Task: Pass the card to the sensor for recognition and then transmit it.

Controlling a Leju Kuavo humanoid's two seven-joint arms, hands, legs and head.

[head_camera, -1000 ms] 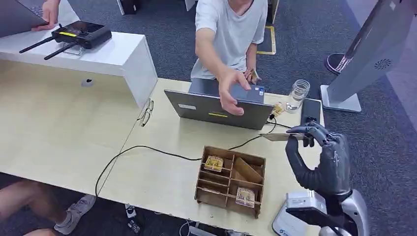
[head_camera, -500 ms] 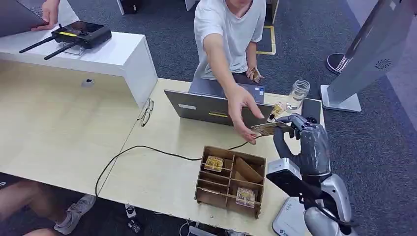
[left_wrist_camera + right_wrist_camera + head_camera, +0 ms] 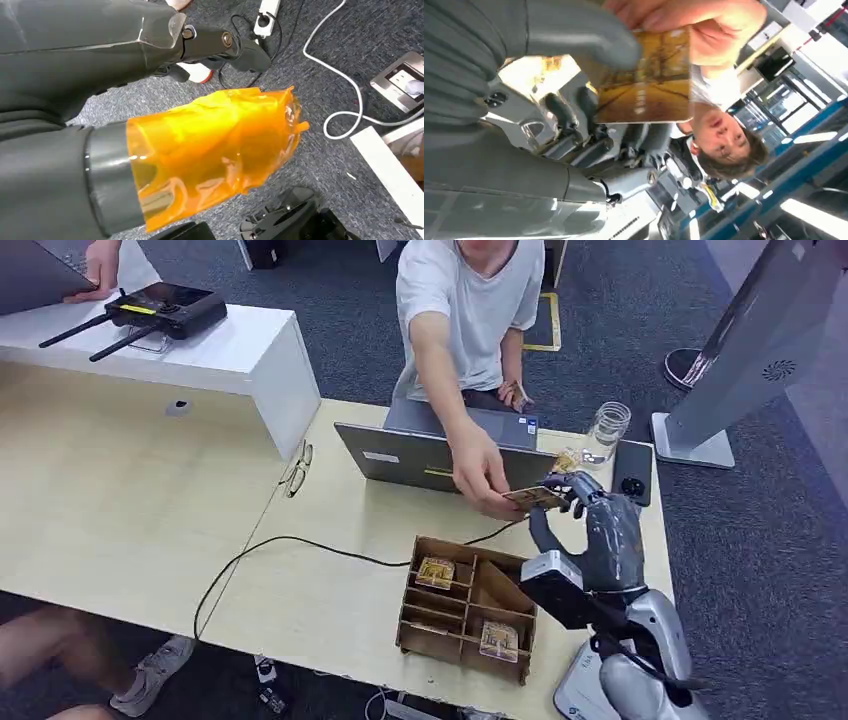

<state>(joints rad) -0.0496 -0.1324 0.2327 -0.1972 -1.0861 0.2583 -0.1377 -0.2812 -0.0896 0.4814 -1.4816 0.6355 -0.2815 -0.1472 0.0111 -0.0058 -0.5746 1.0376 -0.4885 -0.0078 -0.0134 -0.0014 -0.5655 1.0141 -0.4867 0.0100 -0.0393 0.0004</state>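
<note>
My right hand (image 3: pixel 598 528) is raised over the table's right side and pinches a gold-brown card (image 3: pixel 536 499) by one end. A person's hand (image 3: pixel 478 472) reaches over the laptop (image 3: pixel 425 458) and grips the card's other end. In the right wrist view my thumb (image 3: pixel 584 42) presses on the card (image 3: pixel 649 87), and the person's fingers (image 3: pixel 684 17) clasp its far edge. My left hand (image 3: pixel 125 70) hangs over the carpet with its fingers stretched out, holding nothing; orange film (image 3: pixel 215 150) wraps part of it. A flat white device (image 3: pixel 574 695) lies at the table's near right corner.
A wooden compartment box (image 3: pixel 468 606) holding cards stands in front of the laptop. A glass jar (image 3: pixel 607 430) and a black phone (image 3: pixel 632 470) sit at the far right. A black cable (image 3: pixel 290 542) crosses the table, and glasses (image 3: pixel 297 468) lie at its left edge.
My right hand has carried the card left, toward the laptop. The person's hand came forward and down and took hold of the card's free end.
</note>
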